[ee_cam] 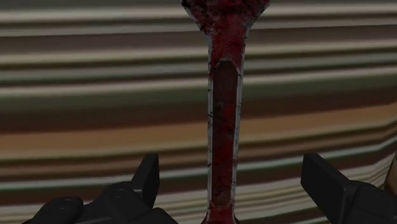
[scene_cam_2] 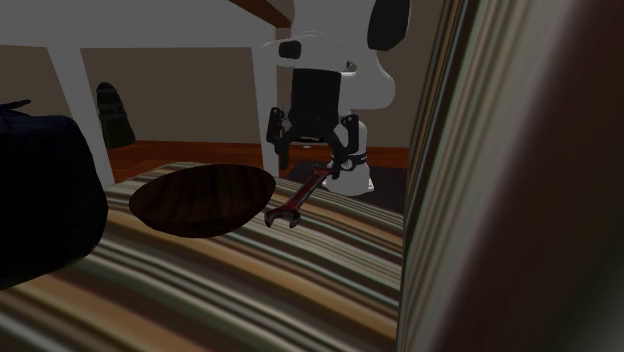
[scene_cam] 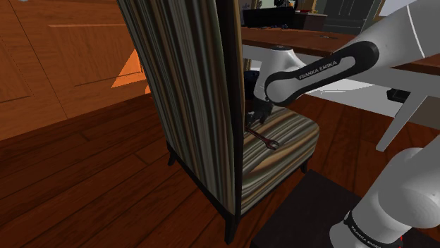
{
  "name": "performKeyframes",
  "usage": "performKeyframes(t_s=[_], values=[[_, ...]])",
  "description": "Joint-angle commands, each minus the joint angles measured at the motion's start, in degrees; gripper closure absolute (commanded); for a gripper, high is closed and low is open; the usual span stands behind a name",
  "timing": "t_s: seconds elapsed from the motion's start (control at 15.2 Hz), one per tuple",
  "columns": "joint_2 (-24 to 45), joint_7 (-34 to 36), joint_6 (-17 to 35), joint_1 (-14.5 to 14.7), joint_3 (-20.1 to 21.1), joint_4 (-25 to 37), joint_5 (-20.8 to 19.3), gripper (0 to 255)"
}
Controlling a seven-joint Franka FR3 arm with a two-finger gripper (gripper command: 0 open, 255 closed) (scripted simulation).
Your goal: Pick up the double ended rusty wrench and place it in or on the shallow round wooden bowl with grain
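The rusty dark-red double-ended wrench [ee_cam: 224, 108] lies on the striped chair seat [scene_cam_2: 250, 280]. In the second exterior view the wrench [scene_cam_2: 298, 198] rests just beside the dark wooden bowl [scene_cam_2: 200, 200], its open head near the bowl's rim. My gripper [scene_cam_2: 312, 160] hangs over the wrench's far end. In the wrist view the gripper [ee_cam: 235, 184] is open: the fingers [ee_cam: 147, 181] stand wide apart on either side of the shaft without touching it. From the shoulder view the gripper [scene_cam: 259, 113] sits low over the wrench [scene_cam: 263, 138], partly behind the chair back.
The tall striped chair back [scene_cam: 197, 91] stands close to the arm and hides part of the seat. A dark rounded object [scene_cam_2: 40, 210] lies on the seat beside the bowl. A white table [scene_cam: 331, 67] spans above the chair, with its leg [scene_cam_2: 80, 100] nearby.
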Motion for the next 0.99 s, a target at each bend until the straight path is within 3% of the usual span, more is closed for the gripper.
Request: performKeyframes(t_s=[0.0, 0.13, 0.66, 0.73, 0.92], values=[[1.3, 0.0, 1.8, -0.1, -0.1, -0.5, -0.2, 0], [2.9, 0.2, 4.0, -0.3, -0.1, -1.0, -0.4, 0], [2.9, 0.2, 3.9, -0.3, -0.1, -1.0, -0.4, 0], [2.9, 0.2, 3.9, -0.3, -0.1, -1.0, -0.4, 255], [3.0, 0.3, 4.0, -0.2, 0.0, -1.0, -0.5, 255]])
